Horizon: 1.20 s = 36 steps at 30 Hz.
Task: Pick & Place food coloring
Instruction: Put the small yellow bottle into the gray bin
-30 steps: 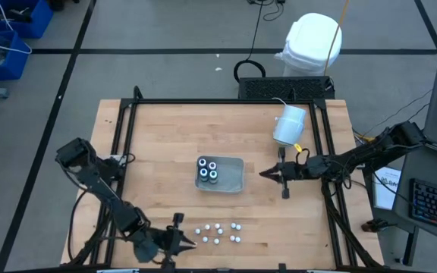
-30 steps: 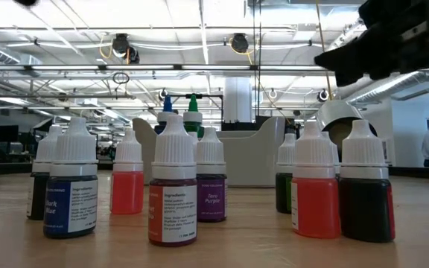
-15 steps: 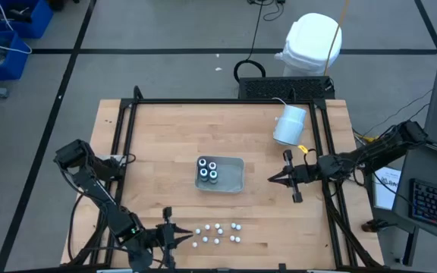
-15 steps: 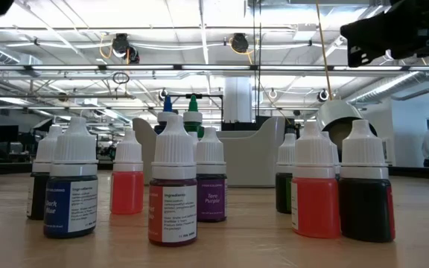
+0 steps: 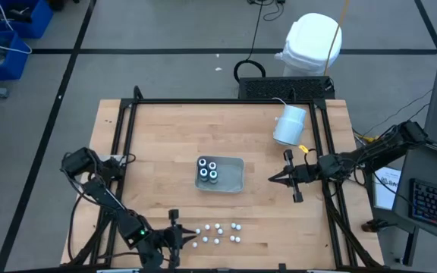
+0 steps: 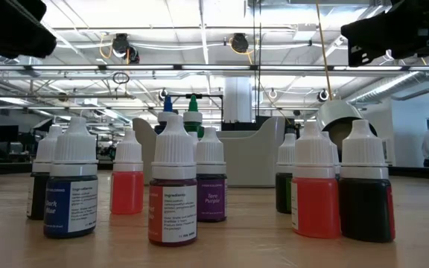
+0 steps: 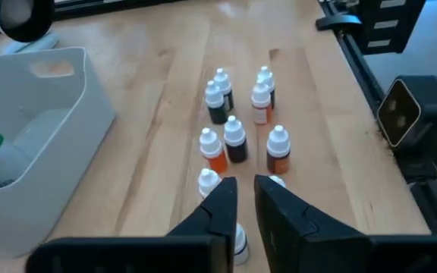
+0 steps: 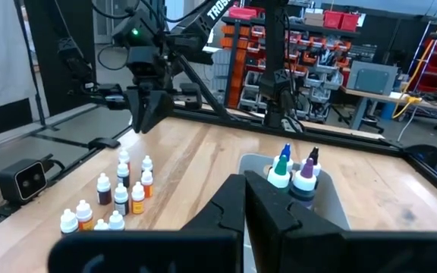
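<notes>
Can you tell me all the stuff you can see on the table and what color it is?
Tiny bottles: about eleven, white caps, red, orange and dark insides, clustered at the table's near edge.
Bigger bottles: four, dark, in the tray's left end.
Tray: one, light grey, mid-table.
Cylinder: one, white, lying at the far right.
Table: one, light wood.
Left gripper: dark, fingers slightly apart, beside the tiny bottles.
Right gripper: dark, shut, right of the tray.

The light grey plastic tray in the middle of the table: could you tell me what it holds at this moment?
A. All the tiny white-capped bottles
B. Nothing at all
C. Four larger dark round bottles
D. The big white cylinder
C: in the high view four dark round bottles stand in the left end of the tray, while the tiny white-capped bottles stand on the table near its front edge.
</notes>
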{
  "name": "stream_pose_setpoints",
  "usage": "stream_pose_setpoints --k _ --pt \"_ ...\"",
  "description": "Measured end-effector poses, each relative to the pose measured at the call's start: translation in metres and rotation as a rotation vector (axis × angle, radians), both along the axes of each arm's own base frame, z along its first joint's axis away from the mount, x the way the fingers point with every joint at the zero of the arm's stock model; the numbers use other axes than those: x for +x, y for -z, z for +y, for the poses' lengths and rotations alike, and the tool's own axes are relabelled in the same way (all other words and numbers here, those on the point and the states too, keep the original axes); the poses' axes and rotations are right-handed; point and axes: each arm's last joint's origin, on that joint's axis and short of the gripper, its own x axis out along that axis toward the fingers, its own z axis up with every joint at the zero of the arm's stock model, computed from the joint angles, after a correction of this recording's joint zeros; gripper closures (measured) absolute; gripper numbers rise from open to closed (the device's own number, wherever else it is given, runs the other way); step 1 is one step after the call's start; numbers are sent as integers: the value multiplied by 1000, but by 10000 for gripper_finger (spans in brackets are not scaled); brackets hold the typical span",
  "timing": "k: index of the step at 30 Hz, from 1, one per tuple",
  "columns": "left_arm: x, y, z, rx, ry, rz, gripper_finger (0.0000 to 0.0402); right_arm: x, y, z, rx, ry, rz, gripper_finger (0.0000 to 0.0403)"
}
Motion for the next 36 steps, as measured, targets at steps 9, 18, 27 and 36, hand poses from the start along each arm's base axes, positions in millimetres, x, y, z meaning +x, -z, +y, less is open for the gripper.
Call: stream_pose_setpoints --k 9,18,27,36 --pt "0 0 -5 -199 37 49 235 0 0 0 0 0 0 403" --pt "-1 19 -12 -197 64 88 193 0 2 0 28 1 21 403" --pt "7 21 -6 -221 99 149 192 0 3 0 42 2 38 403" --pt "17 22 3 -248 106 190 192 0 5 0 44 3 55 403"
